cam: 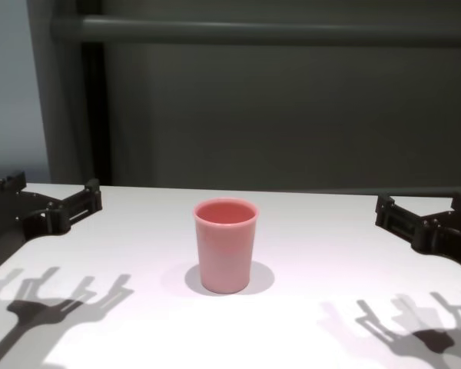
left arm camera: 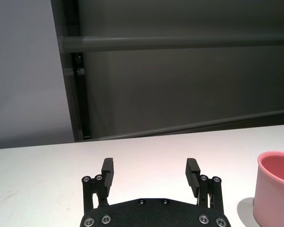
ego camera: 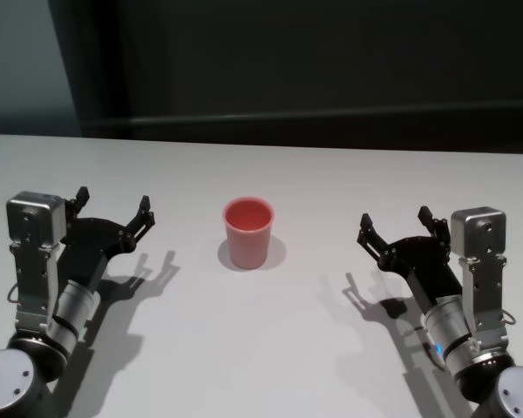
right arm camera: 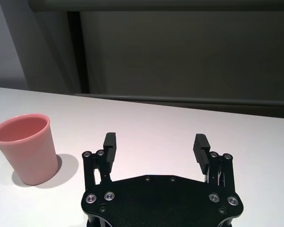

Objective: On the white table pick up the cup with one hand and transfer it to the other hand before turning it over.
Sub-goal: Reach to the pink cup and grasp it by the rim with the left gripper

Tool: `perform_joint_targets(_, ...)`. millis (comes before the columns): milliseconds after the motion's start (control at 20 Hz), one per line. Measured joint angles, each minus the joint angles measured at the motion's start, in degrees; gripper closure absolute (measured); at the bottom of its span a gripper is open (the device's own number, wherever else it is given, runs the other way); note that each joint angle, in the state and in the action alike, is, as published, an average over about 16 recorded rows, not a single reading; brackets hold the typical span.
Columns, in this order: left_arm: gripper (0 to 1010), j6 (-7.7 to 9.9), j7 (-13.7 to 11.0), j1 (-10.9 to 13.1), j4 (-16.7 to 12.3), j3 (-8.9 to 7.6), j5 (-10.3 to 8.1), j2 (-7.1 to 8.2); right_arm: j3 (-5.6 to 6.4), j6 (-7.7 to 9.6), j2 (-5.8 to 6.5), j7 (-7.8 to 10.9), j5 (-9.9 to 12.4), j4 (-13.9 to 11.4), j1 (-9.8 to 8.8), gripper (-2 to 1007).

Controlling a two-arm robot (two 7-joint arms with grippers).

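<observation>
In the head view, the cup (ego camera: 247, 232) is seen standing upright on the white table (ego camera: 270, 348), between the left gripper (ego camera: 113, 207) and the right gripper (ego camera: 394, 223), touched by neither. In both wrist views, each gripper's fingers are spread apart, with nothing held. No writing is seen.

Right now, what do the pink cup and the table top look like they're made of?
The cup looks like plastic: even pink, smooth, faintly satin walls with a thin rolled rim, no glaze shine. The white table looks like a matte laminate or painted board: flat, uniform, throwing soft shadows without reflections. Neither material is certain from looks alone.
</observation>
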Motion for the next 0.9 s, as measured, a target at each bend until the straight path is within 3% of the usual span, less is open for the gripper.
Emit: perform_joint_targets(900,7,0.00,0.00,0.00,0.00,0.00,0.00,0.00,0.00,0.00,0.00,0.00,0.00,0.00,0.00,3)
